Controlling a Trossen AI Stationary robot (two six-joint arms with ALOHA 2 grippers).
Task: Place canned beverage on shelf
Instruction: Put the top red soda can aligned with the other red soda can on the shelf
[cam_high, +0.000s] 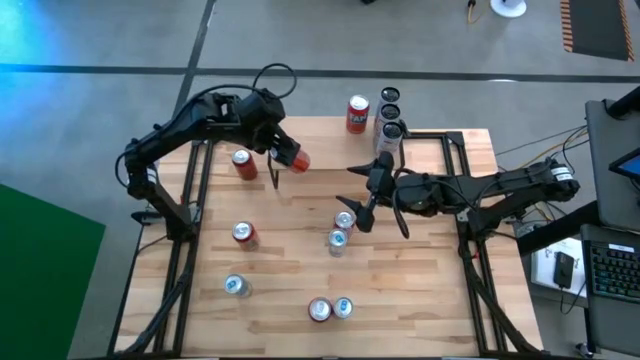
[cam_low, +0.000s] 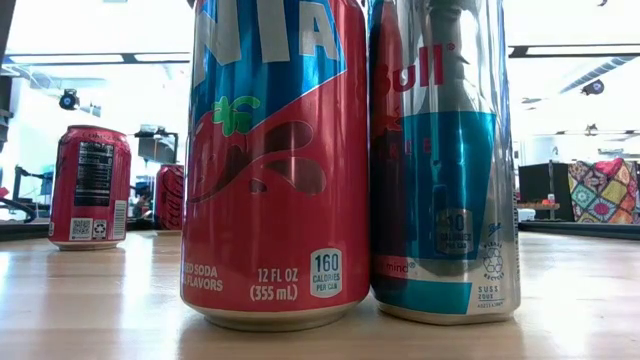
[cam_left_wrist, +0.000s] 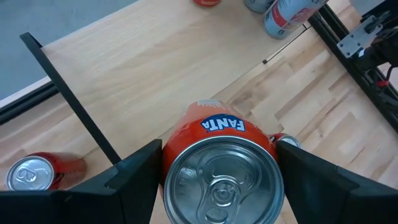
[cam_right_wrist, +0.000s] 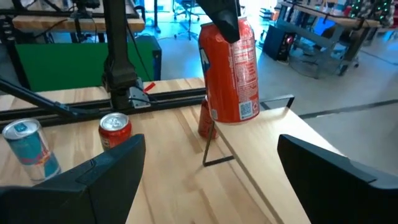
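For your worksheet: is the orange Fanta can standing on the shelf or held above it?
Held above: left gripper grips the Fanta can over the shelf.

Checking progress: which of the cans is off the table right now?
The orange Fanta can, gripped in the left tool and held above the shelf. Every other can stands on a surface.

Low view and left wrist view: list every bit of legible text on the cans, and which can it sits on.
"12 FL OZ (355 mL)", "160 CALORIES PER CAN", cut-off "...NTA": red and blue can, low view.
"...ull", "10 CALORIES PER CAN": silver and blue can touching it.
"FANTA": orange can between the left gripper fingers.
Too small or blurred: label panel on the far red can, the fine print, and lettering on cans in the other views.
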